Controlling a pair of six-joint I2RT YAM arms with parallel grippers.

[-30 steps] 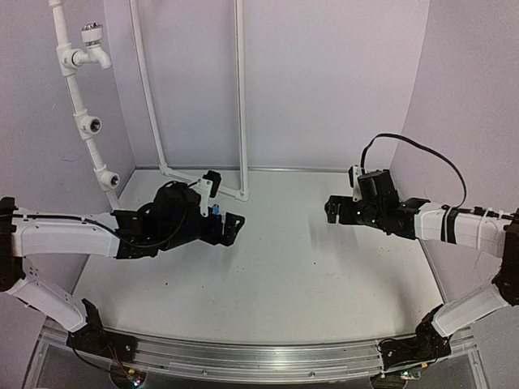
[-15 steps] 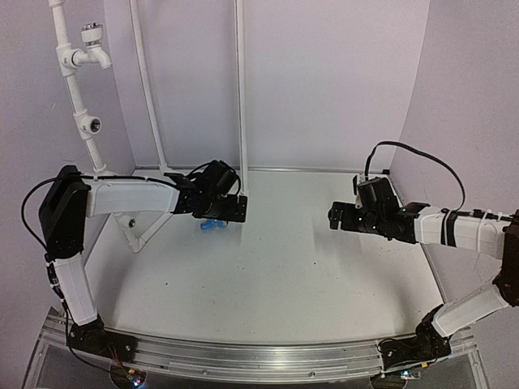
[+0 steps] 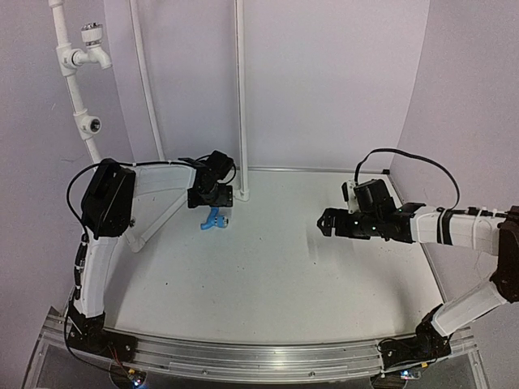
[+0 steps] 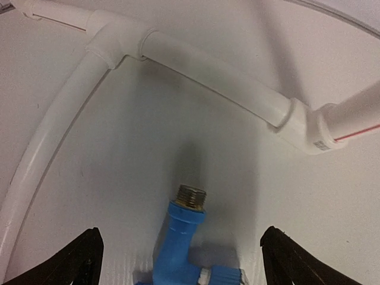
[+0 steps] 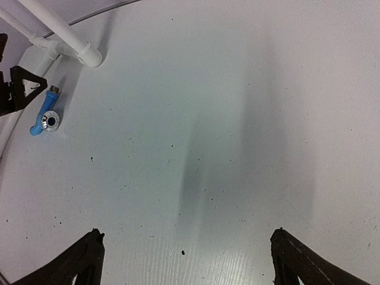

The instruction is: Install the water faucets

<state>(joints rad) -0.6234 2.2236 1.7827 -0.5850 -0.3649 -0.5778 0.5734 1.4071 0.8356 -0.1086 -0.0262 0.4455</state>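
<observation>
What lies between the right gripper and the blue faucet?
Nothing. Only bare white table runs from the right gripper to the blue faucet, as the right wrist view shows plainly.

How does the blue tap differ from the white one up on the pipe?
The blue tap has a blue body; the white tap a white one with a silvery knob. The blue tap lies loose on the table; the white tap sits upright, fitted on the pipe. Both are small with a round knob.
</observation>
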